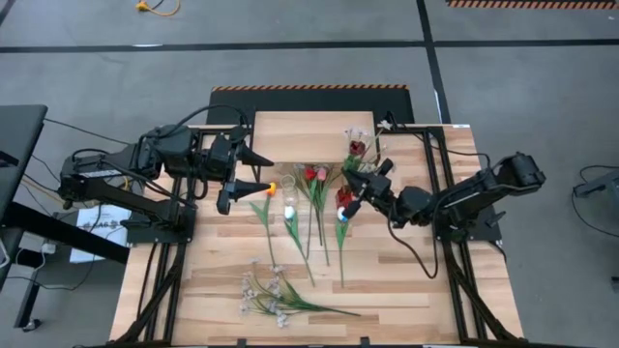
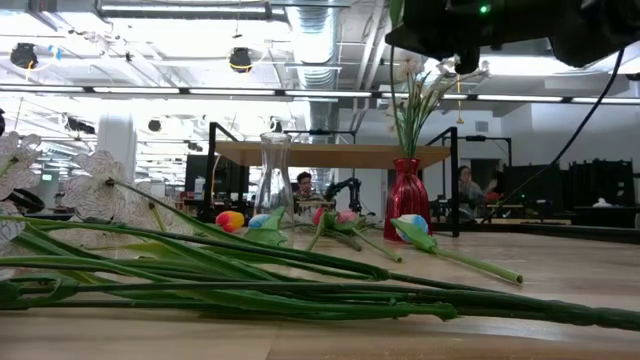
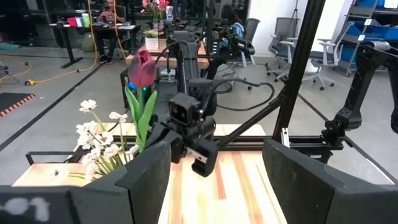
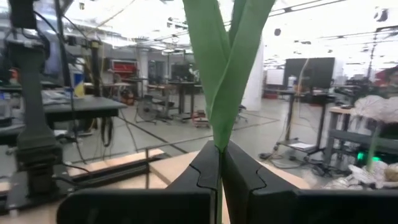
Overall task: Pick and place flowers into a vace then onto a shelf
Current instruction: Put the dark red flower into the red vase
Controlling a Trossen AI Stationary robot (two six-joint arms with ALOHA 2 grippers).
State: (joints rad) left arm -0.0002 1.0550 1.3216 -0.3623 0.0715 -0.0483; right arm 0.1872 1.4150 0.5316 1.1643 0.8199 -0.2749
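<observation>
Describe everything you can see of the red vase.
The red vase looks like glossy, see-through red glass, slim and waisted, flaring a little at the mouth. It stands upright on the table, towards its far side. Several green stems rise from its mouth, spreading to small white blossoms high above it. No tool touches it.

— What's on your right wrist feed?

— I see the right gripper with its two dark fingers pressed together on a green flower stem; two long leaves fan upward from the pinch and run out of view, so I can't see the bloom

— Anything beyond it?

— Light wooden tabletop under the fingers, a black post to one side, and a workshop with desks behind
</observation>
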